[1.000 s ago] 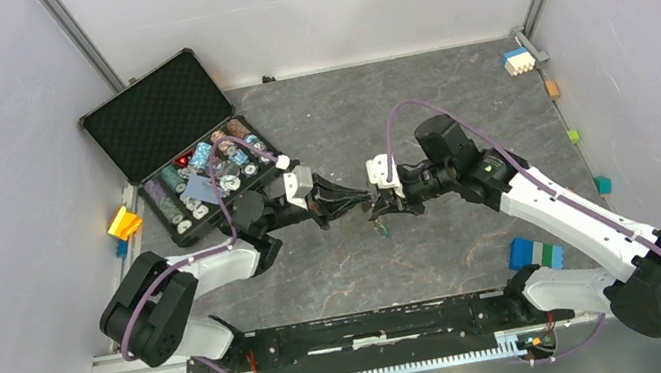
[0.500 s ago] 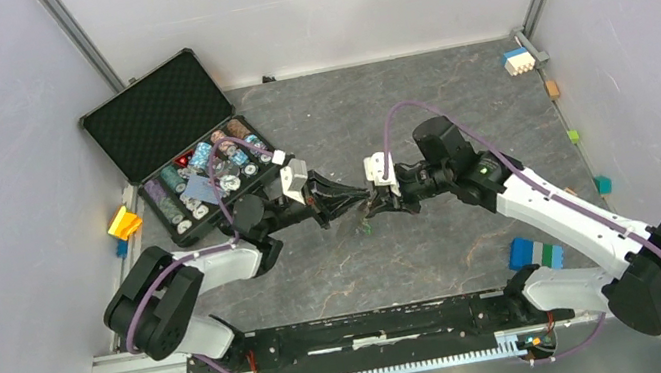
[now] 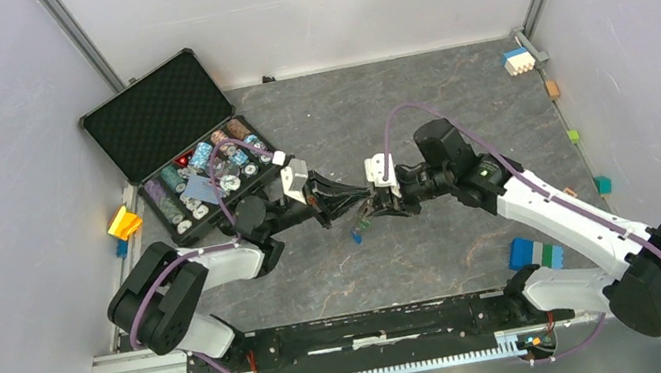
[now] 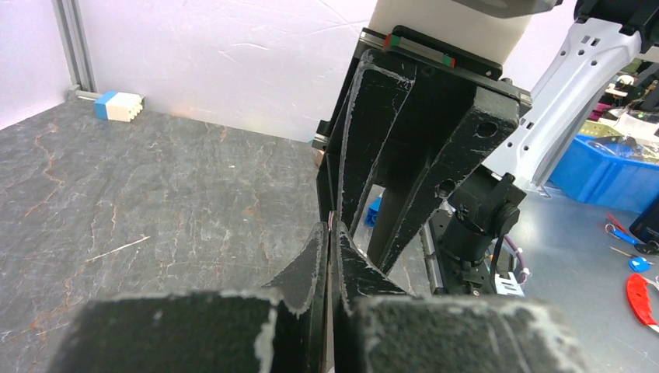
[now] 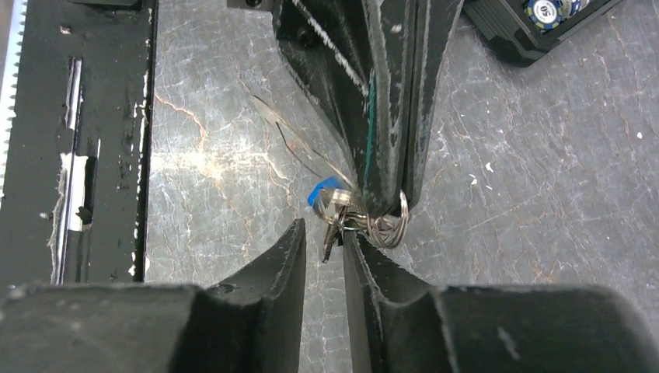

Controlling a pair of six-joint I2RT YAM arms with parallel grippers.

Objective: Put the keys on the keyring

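My left gripper (image 3: 351, 205) is shut at mid-table, fingertip to fingertip with my right gripper (image 3: 377, 202). In the right wrist view the left fingers (image 5: 388, 116) pinch the keyring (image 5: 299, 151), a thin wire loop running out to the left. Small metal rings (image 5: 386, 225) hang at their tips. A blue-tagged key (image 5: 320, 191) and a dark key (image 5: 332, 239) dangle there. A green sliver (image 5: 368, 116) shows between the left fingers. My right gripper (image 5: 325, 233) is open, with the dark key hanging in its gap. In the left wrist view the left gripper (image 4: 332, 227) is closed.
An open black case of poker chips (image 3: 188, 144) lies at the back left. A yellow block (image 3: 123, 222) sits beside it. A blue and green block (image 3: 535, 254) lies near the right arm's base, a blue and white block (image 3: 516, 61) in the far right corner.
Both grippers have drifted a little left together. The dangling keys have swung left and slightly lower under them.
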